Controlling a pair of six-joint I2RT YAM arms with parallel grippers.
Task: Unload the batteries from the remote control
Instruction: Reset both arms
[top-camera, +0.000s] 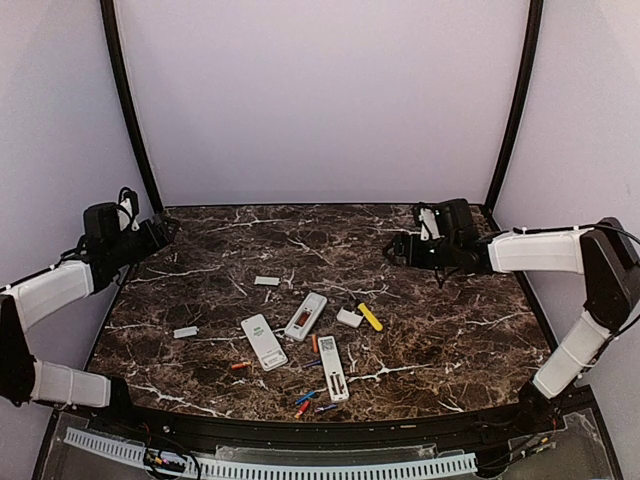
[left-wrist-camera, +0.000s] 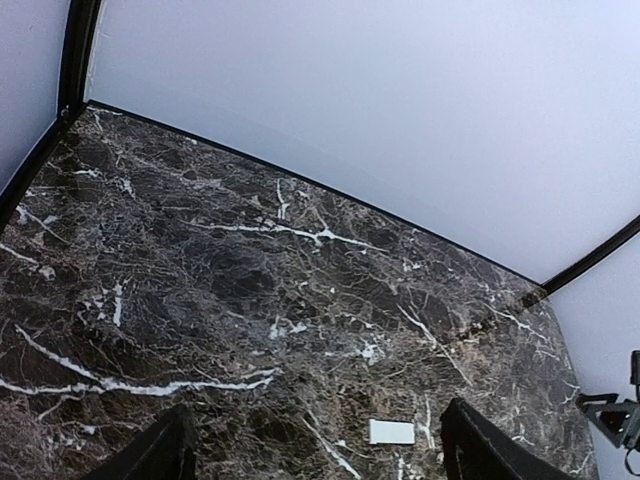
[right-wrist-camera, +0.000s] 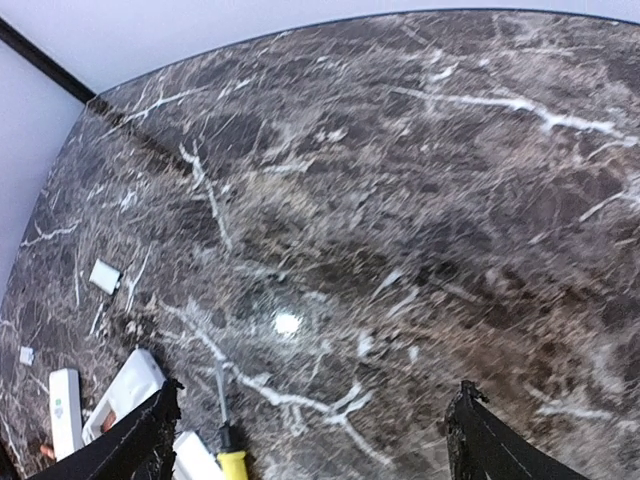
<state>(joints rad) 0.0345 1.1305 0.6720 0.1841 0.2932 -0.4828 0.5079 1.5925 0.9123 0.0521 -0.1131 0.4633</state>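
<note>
Three white remotes lie near the table's front middle: one on the left (top-camera: 263, 341), one with an orange cell in its open bay (top-camera: 306, 316), one on the right (top-camera: 332, 367). Loose orange batteries (top-camera: 238, 366) (top-camera: 314, 343) and blue batteries (top-camera: 305, 397) (top-camera: 325, 408) lie around them. My left gripper (top-camera: 165, 228) is open and empty, held high at the far left (left-wrist-camera: 315, 465). My right gripper (top-camera: 395, 248) is open and empty right of centre, over the back of the table. Two remotes (right-wrist-camera: 65, 410) (right-wrist-camera: 125, 395) show at the lower left of the right wrist view.
A yellow-handled screwdriver (top-camera: 371, 317) (right-wrist-camera: 228, 450) lies right of the remotes. White cover plates lie at the back (top-camera: 266, 281) (left-wrist-camera: 391, 432) (right-wrist-camera: 105, 276), on the left (top-camera: 185, 332) and beside the screwdriver (top-camera: 349, 317). White walls enclose the dark marble table (top-camera: 450, 330).
</note>
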